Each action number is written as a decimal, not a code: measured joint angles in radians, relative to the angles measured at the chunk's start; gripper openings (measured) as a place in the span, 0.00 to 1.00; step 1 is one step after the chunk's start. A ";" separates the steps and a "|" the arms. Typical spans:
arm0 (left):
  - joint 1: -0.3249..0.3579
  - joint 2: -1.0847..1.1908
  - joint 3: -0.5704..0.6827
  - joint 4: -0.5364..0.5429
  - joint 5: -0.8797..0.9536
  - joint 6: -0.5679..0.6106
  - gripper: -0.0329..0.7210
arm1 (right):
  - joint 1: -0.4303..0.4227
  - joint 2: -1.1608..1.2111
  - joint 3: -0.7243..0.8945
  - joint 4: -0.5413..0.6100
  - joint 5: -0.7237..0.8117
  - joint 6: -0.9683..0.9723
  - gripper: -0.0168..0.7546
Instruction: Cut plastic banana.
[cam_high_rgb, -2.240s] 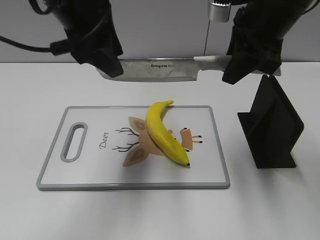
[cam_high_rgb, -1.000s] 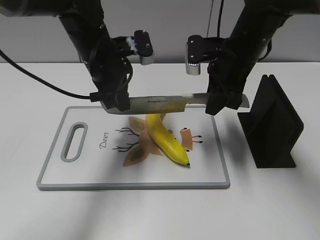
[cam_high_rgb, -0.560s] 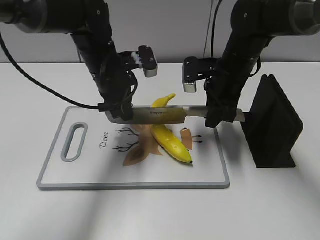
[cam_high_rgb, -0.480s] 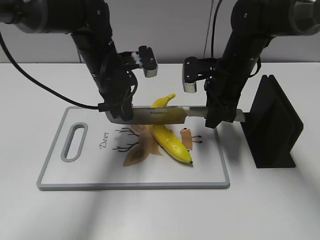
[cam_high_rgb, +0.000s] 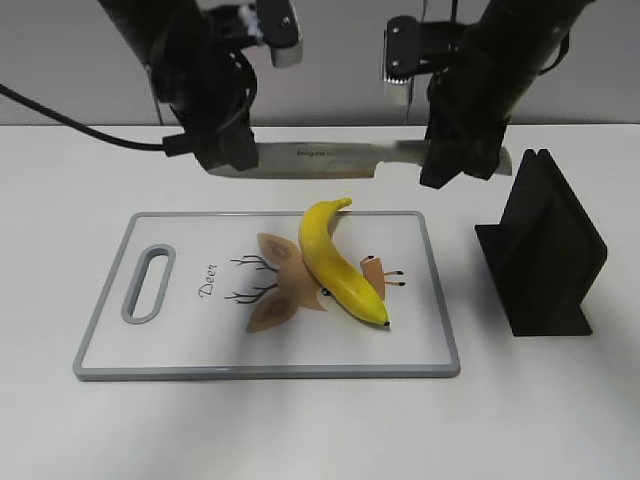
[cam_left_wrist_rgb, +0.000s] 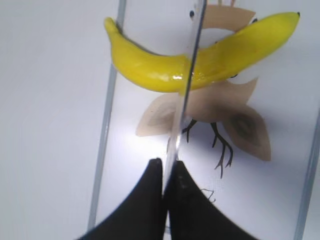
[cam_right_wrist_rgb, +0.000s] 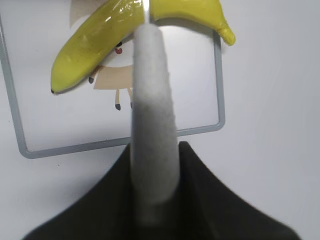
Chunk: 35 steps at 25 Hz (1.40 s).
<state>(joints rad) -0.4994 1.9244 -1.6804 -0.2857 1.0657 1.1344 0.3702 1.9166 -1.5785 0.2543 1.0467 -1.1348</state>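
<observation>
The plastic banana (cam_high_rgb: 338, 264) lies whole on the white cutting board (cam_high_rgb: 180, 340), stem at the far edge, dark tip toward the front right. It also shows in the left wrist view (cam_left_wrist_rgb: 150, 70) and the right wrist view (cam_right_wrist_rgb: 90, 45). A steel kitchen knife (cam_high_rgb: 320, 158) hangs level in the air above the board's far edge. My left gripper (cam_high_rgb: 225, 158) is shut on the knife's blade tip (cam_left_wrist_rgb: 172, 150). My right gripper (cam_high_rgb: 455, 160) is shut on the knife's grey handle (cam_right_wrist_rgb: 152, 125).
A black knife stand (cam_high_rgb: 545, 250) stands on the table to the right of the board. The board has a grey rim, a handle slot (cam_high_rgb: 147, 283) at its left end and a printed deer picture (cam_high_rgb: 285, 295) under the banana.
Both arms pressed the knife down onto the banana, then lifted it back up above the board. The banana has shifted slightly on the board and shows no cut.
</observation>
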 joint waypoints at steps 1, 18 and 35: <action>-0.001 -0.025 0.000 0.002 0.003 0.000 0.04 | 0.001 -0.022 0.000 0.001 0.003 0.005 0.25; 0.065 -0.269 0.001 0.047 -0.021 -0.504 0.88 | 0.041 -0.178 -0.003 -0.195 0.170 0.659 0.25; 0.341 -0.600 0.414 0.101 -0.034 -0.745 0.81 | -0.171 -0.520 0.519 -0.209 -0.047 1.156 0.25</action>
<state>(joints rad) -0.1585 1.3246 -1.2662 -0.1849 1.0319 0.3891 0.1989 1.3966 -1.0599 0.0456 1.0001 0.0214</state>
